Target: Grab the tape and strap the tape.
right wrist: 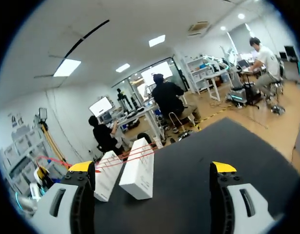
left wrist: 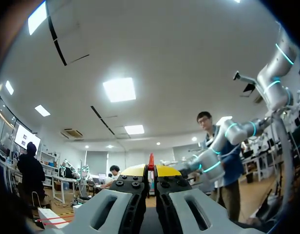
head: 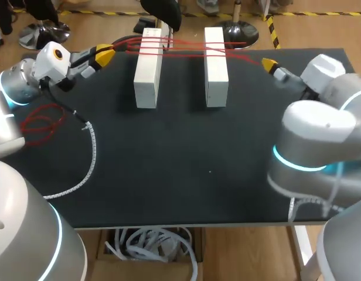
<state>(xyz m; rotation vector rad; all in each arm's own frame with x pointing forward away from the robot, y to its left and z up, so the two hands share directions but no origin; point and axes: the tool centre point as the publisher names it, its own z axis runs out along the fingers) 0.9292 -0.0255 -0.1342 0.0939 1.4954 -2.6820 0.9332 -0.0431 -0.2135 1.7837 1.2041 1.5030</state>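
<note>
Two white blocks (head: 148, 67) (head: 215, 65) stand side by side at the back of the black table (head: 186, 170). Several strands of red tape (head: 186, 47) run across their tops. My left gripper (head: 104, 55) is at the back left, shut on the tape's end; in the left wrist view a red tip (left wrist: 151, 160) sticks out between the closed yellow fingertips (left wrist: 164, 170). My right gripper (head: 273, 67) is open, to the right of the blocks. In the right wrist view the blocks (right wrist: 140, 170) and the tape (right wrist: 128, 155) lie ahead of its spread fingers (right wrist: 222, 168).
A loose coil of red tape (head: 43, 123) lies on the table's left side under my left arm. A white spiral-wrapped cable (head: 91, 149) curves from that arm toward the front left edge. The table's middle and front are bare black surface.
</note>
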